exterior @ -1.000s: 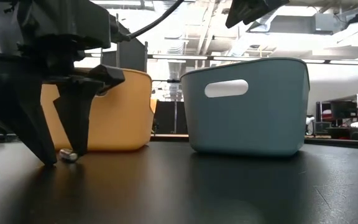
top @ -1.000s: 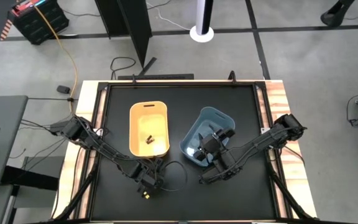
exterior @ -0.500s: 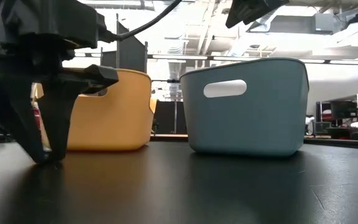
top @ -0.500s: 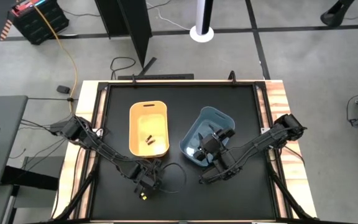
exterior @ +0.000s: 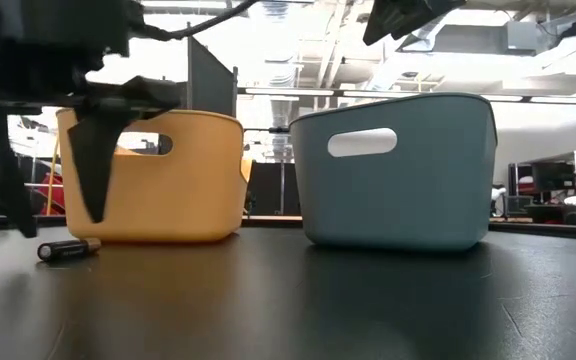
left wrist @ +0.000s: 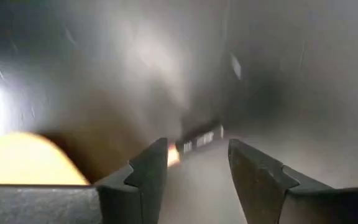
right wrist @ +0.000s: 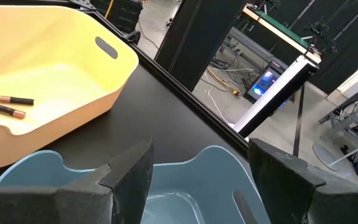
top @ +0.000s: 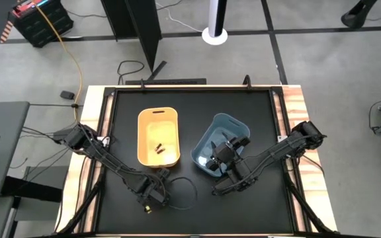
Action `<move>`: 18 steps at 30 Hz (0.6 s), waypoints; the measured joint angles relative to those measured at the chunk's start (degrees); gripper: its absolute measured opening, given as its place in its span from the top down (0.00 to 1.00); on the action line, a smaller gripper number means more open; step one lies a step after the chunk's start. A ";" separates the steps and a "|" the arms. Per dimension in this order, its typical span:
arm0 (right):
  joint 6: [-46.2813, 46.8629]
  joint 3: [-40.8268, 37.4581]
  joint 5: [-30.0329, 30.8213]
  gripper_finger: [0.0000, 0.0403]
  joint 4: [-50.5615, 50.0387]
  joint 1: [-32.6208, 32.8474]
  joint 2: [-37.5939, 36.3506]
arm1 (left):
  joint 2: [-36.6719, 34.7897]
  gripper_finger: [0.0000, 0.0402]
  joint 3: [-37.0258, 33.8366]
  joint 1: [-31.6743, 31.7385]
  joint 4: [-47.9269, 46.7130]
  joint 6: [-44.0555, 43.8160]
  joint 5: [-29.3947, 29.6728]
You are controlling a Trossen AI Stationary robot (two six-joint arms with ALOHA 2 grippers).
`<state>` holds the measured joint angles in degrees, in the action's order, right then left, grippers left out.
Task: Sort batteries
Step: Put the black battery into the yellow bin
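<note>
A dark battery [exterior: 68,248] with a coppery end lies on its side on the black table in front of the yellow bin [exterior: 183,180]. My left gripper [exterior: 60,226] hangs open just above it, one finger on either side, touching nothing. The left wrist view shows the same battery [left wrist: 201,137] between the open fingers of my left gripper [left wrist: 196,157]. Two more dark batteries [right wrist: 16,99] lie on the floor of the yellow bin [right wrist: 61,56]. My right gripper [right wrist: 201,149] is open and hovers over the blue bin [right wrist: 216,168].
The yellow bin [top: 159,125] and the blue bin [top: 207,142] stand side by side in the middle of the table. A black cable [top: 187,192] loops on the table beside my left gripper [top: 148,201]. Wooden rails run along the table's left and right edges.
My left gripper has risen off the table and drawn a little toward the near-left. The dark battery, only glimpsed beside a fingertip a second ago, now lies in full view below the fingers. The right arm has kept still.
</note>
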<state>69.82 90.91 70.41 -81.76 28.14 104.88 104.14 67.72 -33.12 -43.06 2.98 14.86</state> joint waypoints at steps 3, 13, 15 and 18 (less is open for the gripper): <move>0.00 0.00 0.00 0.31 0.00 0.00 0.00 | 0.00 0.60 -0.02 0.00 -2.21 0.54 0.28; 0.07 0.00 0.00 0.31 0.02 0.29 0.00 | -0.22 0.61 -3.23 -0.57 2.71 12.04 0.60; 0.07 0.00 0.00 0.31 0.00 0.34 0.00 | -0.07 0.61 -4.05 -0.55 2.88 12.30 0.41; 0.00 -0.02 0.00 0.31 -0.02 0.35 0.00 | -0.11 0.61 -4.28 -0.52 2.39 12.04 0.61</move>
<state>69.83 90.89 70.41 -81.78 28.49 104.88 104.03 63.44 -33.65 -40.67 15.02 15.46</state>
